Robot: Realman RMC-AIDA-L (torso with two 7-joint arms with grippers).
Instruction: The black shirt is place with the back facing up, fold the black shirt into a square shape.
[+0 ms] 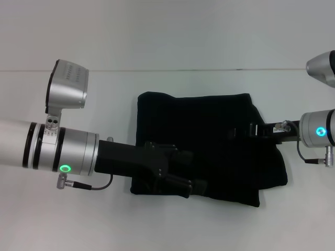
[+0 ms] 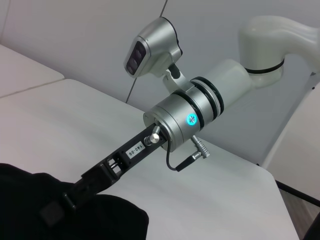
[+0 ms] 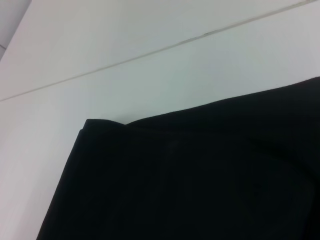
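Nearest, the left claw point(image 1: 183, 175) sits over the near-left edge of the black shirt point(image 1: 209, 130), fingers apparently apart. Already a folded block on the white desk point(image 1: 157, 225), its long axis runs left-right. Farther, the right claw point(image 1: 246, 130) reaches over its right part; its fingers' state is unclear.

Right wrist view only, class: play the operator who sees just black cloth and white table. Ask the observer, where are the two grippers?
Observer: The head view shows the left gripper over the near left edge of the black shirt.
Operator: And the right one?
Observer: The right gripper reaches in over the shirt's right part, and the left wrist view confirms it is on the cloth.
Operator: Is the shirt square yet?
Observer: It is roughly rectangular, but its near right corner juts outward on the table.
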